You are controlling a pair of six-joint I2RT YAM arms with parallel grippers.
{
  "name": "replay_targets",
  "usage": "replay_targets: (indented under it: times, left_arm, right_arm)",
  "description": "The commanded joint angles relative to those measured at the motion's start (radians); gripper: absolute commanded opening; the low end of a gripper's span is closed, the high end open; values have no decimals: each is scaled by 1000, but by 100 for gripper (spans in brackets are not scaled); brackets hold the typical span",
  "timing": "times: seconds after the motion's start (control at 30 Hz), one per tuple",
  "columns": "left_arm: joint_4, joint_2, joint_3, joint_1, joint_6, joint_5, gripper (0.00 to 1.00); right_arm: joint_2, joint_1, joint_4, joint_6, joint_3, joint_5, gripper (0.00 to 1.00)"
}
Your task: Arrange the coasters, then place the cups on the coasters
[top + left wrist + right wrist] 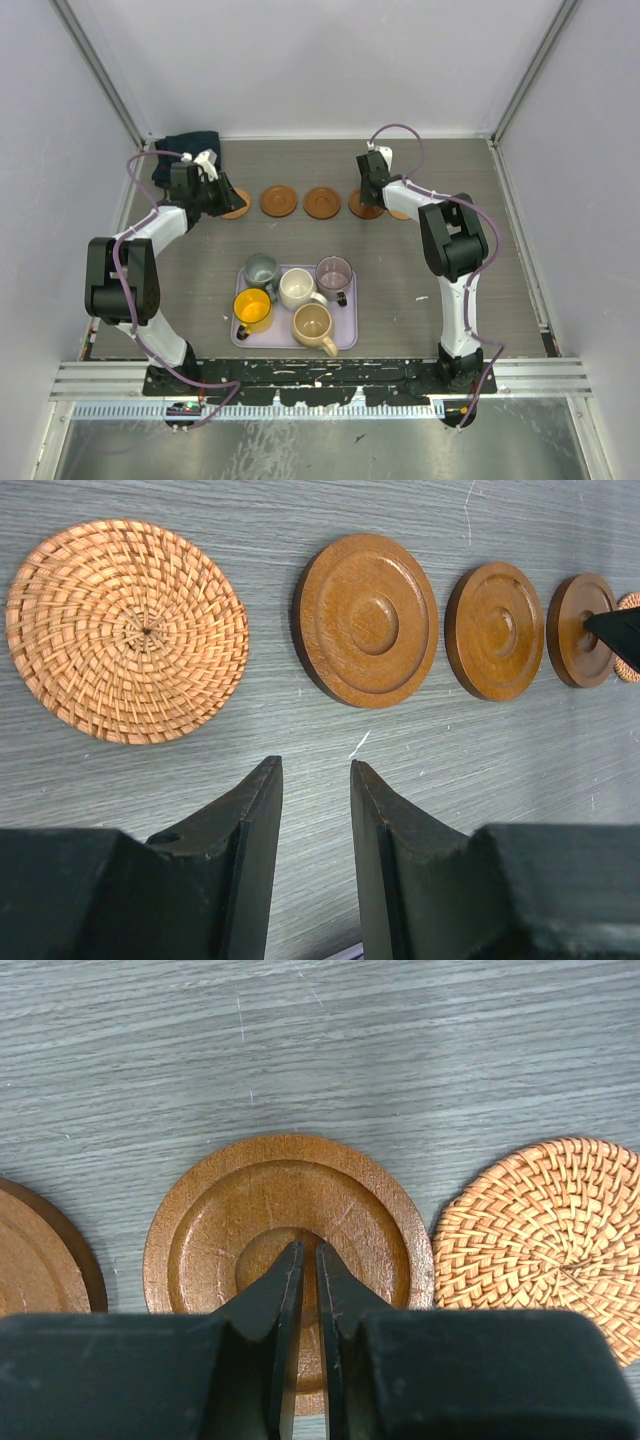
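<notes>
Right gripper (308,1260) over wooden coaster (288,1225) (nearly closed)

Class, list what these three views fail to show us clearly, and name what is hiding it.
- Top view: the left gripper covers most of the woven coaster.
- Top view: the right arm hides most of the far-right coaster.
- Right wrist view: the fingers cover the wooden coaster's near edge.

The right arm (372,178) covers much of two coasters (366,206) in the overhead view.
</notes>
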Motion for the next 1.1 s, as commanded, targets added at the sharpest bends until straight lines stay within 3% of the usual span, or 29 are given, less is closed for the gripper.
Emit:
replay_targets:
  times: [0.0, 0.23, 0.43, 1.07]
  left_arm:
    - [48, -6, 7, 5, -7, 12, 35]
    - [52, 1, 17, 5, -7, 14, 35]
    - [55, -8, 17, 6, -9, 22, 35]
    - [40, -71, -17, 5, 17, 18, 35]
  right_arm:
    - [16, -6, -7, -20, 29, -32, 16]
    - [-31, -1, 35, -64, 57, -72, 16]
    - [-122, -1, 70, -85, 52, 7, 16]
    - [-203, -84, 51, 13, -121, 129, 14]
